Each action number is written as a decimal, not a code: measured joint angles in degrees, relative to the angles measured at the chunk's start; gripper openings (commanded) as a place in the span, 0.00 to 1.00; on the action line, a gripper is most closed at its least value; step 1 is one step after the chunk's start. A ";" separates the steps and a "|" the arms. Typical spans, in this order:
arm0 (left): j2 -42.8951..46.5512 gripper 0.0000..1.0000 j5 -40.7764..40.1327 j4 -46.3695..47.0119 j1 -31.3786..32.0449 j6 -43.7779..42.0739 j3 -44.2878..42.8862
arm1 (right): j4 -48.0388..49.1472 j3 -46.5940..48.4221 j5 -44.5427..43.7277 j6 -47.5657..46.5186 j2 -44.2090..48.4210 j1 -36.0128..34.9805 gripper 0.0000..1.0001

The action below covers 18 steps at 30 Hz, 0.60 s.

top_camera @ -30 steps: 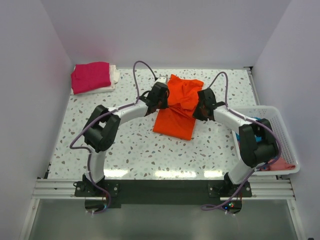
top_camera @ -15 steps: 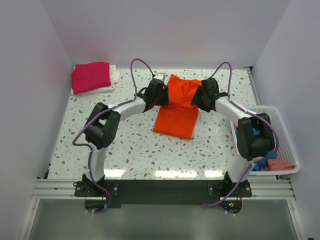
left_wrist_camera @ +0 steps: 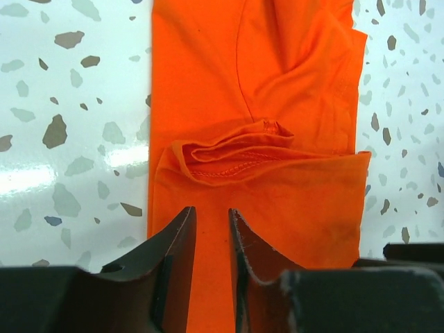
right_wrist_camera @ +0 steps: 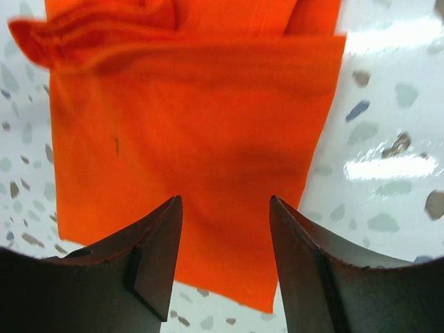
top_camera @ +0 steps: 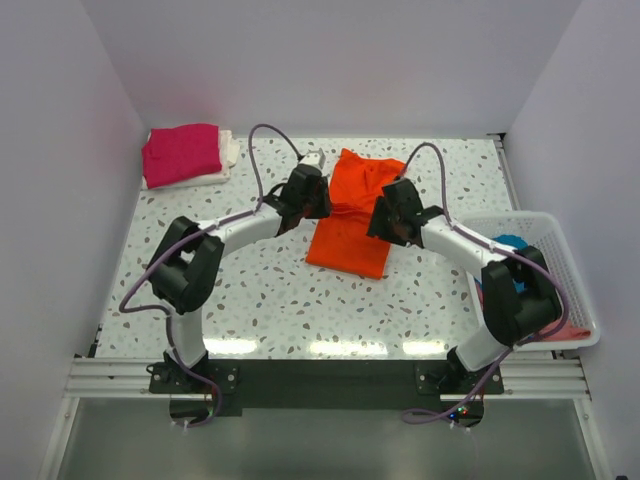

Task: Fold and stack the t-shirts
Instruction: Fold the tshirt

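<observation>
Our left tool (left_wrist_camera: 210, 211) hangs just over the orange t-shirt (top_camera: 350, 225). Its two fingers are nearly together with only a thin gap, and nothing is caught between them. Our right tool (right_wrist_camera: 225, 201) hangs over the other side of that shirt with its fingers spread wide. The orange t-shirt lies folded in the middle of the speckled counter (top_camera: 270, 290), with a bunched fold across it. In the far left corner a pink t-shirt (top_camera: 182, 152) sits on a white t-shirt (top_camera: 229, 150). A white basket (top_camera: 570, 262) on the right holds a blue t-shirt (top_camera: 510, 243) and a light pink t-shirt (top_camera: 568, 328).
</observation>
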State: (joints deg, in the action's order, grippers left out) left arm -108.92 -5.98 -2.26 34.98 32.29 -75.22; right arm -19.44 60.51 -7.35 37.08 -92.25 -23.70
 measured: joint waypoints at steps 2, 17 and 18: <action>0.04 0.26 0.37 0.57 0.20 0.11 0.85 | -0.09 -2.43 -0.09 0.50 1.55 -1.95 0.53; -9.18 0.28 1.27 3.48 0.28 -0.57 -3.69 | 2.60 -9.53 -0.17 4.22 2.01 -6.29 0.48; -9.77 0.29 1.29 3.45 0.28 -0.63 -4.09 | 2.93 -10.16 -0.11 4.35 2.01 -6.29 0.48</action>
State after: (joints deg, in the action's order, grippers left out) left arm -118.69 -4.69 1.19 35.27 31.66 -79.31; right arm -16.51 50.35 -7.46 41.43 -90.24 -30.00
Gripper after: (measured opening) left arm 0.280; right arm 0.487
